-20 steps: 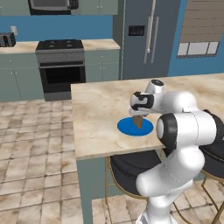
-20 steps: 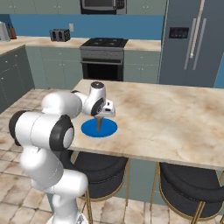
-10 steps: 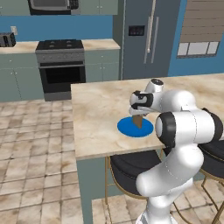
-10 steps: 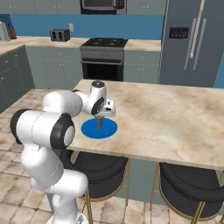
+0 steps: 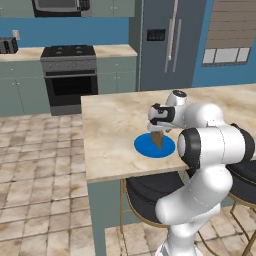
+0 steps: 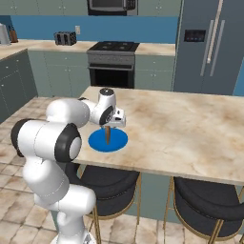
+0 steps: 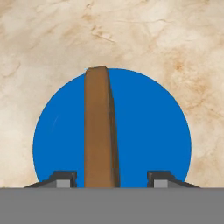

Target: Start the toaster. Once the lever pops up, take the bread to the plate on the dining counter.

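Note:
The brown bread (image 7: 100,131) stands on edge on the blue plate (image 7: 148,131), which lies on the dining counter (image 5: 110,120) near its front edge. My gripper (image 7: 111,177) hangs straight over the slice, open, with a gap between each fingertip (image 7: 63,178) and the bread's faces. From the base views the gripper (image 5: 157,131) (image 6: 109,126) sits just above the bread (image 5: 157,140) (image 6: 108,135) and the plate (image 5: 145,146) (image 6: 119,141). The dark toaster (image 5: 7,45) (image 6: 65,38) stands far off on the back worktop.
A stove (image 5: 70,75) and a tall fridge (image 5: 167,45) line the back wall. Black stools (image 6: 107,183) are tucked under the counter's near edge. Broad bare marble (image 6: 190,128) stretches to the right of the plate.
The fingers have parted from the bread, which stays upright on the plate. The arm has hardly moved.

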